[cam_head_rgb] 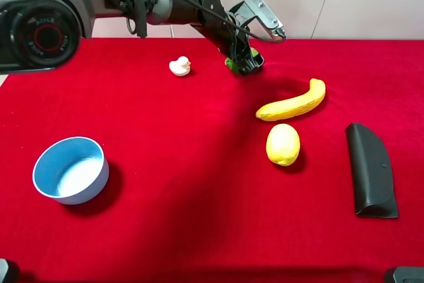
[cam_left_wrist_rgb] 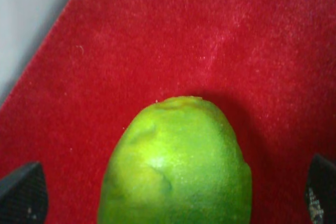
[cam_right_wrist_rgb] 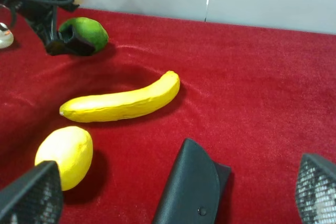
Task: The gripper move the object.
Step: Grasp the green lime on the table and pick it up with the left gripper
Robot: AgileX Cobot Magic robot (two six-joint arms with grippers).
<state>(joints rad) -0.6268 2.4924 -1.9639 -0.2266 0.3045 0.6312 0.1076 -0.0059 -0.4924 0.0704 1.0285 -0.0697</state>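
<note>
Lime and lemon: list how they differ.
The lime is green; the lemon is yellow. The lime lies near the far edge of the cloth; the lemon lies nearer, beside the banana. The lime sits inside the open left pincer; the lemon has no pincer around it. Both are oval fruits.

Lime bottom cut off at L wrist view edge.

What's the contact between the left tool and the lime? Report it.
Apart: left wrist view shows red cloth between the lime and each finger of the left tool.
</note>
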